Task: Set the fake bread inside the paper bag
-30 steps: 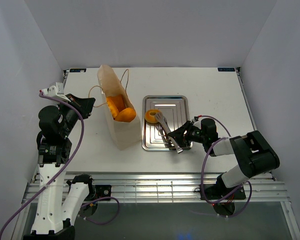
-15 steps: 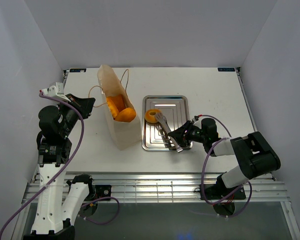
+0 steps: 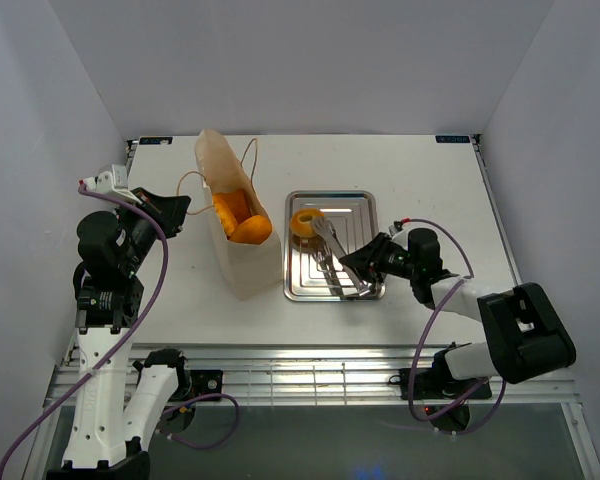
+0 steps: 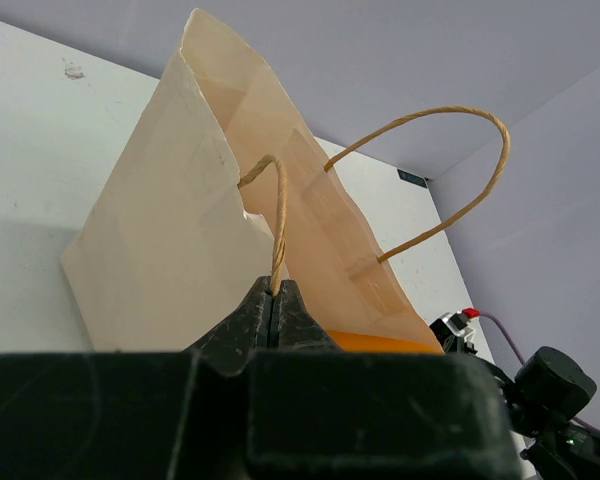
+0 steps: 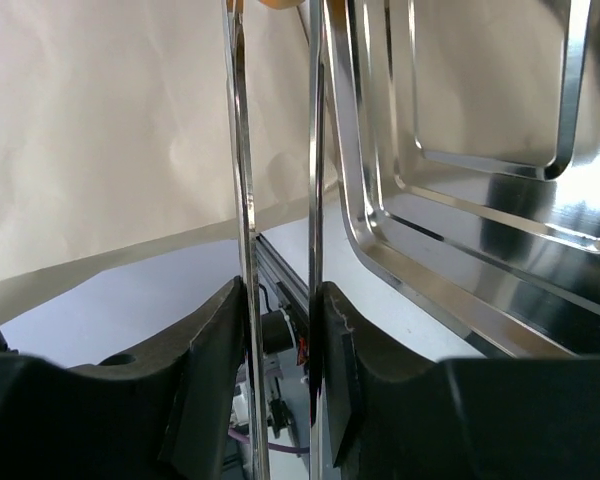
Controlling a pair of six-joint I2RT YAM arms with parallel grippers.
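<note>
The paper bag [image 3: 238, 250] stands left of the tray, mouth open, with glossy orange fake bread [image 3: 242, 220] inside. My left gripper [image 3: 176, 210] is shut on the bag's near string handle [image 4: 277, 230], and orange bread [image 4: 380, 342] shows low in the bag's mouth. A ring doughnut [image 3: 304, 222] hangs just above the tray's far left corner. My right gripper [image 3: 358, 274] is shut on metal tongs [image 3: 329, 250]. Both tong arms [image 5: 238, 150] are squeezed between its fingers [image 5: 350, 350], and the tong tips hold the doughnut.
The silver tray [image 3: 355, 215] lies at the table's middle, with its ridged floor [image 5: 500, 120] close on the right in the right wrist view. The bag's side [image 5: 100, 130] fills the left there. White walls enclose the table.
The right gripper has squeezed the tongs narrower, and its wrist has lifted slightly. The doughnut has risen slightly. The left arm and the bag have not moved.
</note>
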